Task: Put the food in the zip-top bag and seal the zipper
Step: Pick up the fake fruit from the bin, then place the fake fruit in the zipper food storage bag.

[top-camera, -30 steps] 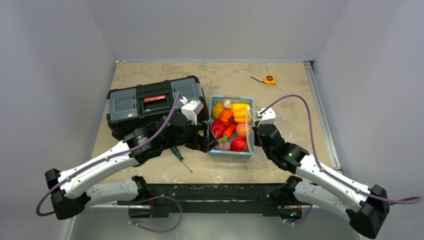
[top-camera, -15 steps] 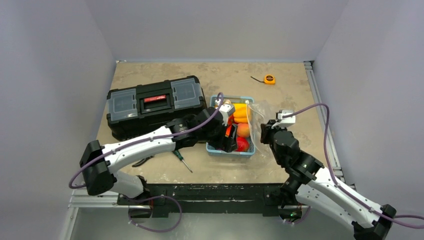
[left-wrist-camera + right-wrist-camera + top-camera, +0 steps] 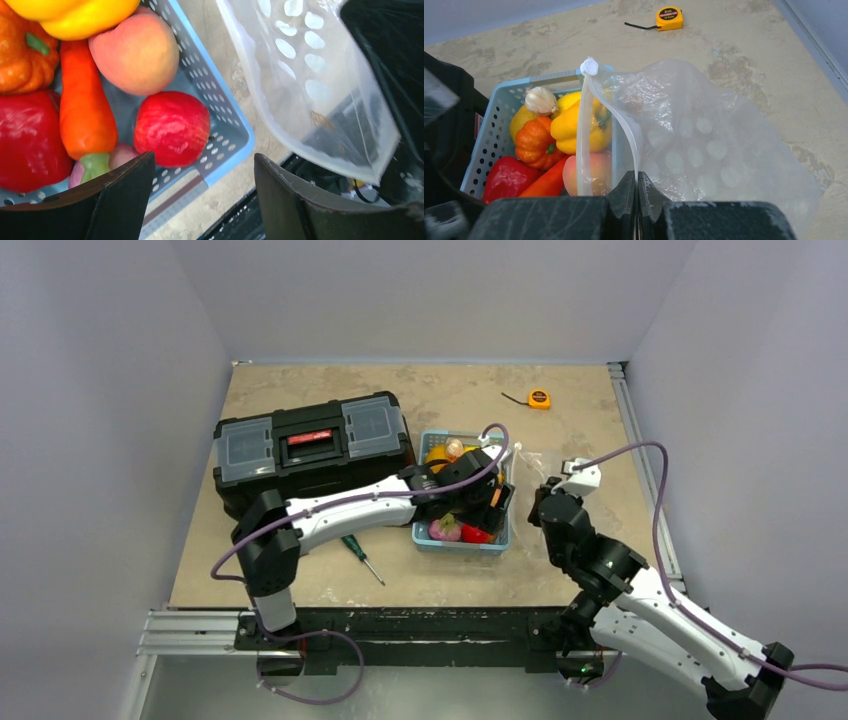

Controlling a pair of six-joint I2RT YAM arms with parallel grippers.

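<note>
The left end effector (image 3: 202, 192) is hovering with its fingers spread over the near right corner of the blue basket (image 3: 227, 127), directly above a red apple (image 3: 172, 127). The food (image 3: 569, 130) is lying in the basket, with the apple, a peach (image 3: 135, 55) and a carrot (image 3: 85, 110) side by side. The right end effector (image 3: 637, 192), its fingers pressed together, is pinching the zip-top bag (image 3: 704, 150) at its zipper (image 3: 585, 135). It is holding the bag upright just beside the basket's right wall, above the desk (image 3: 734, 60).
</note>
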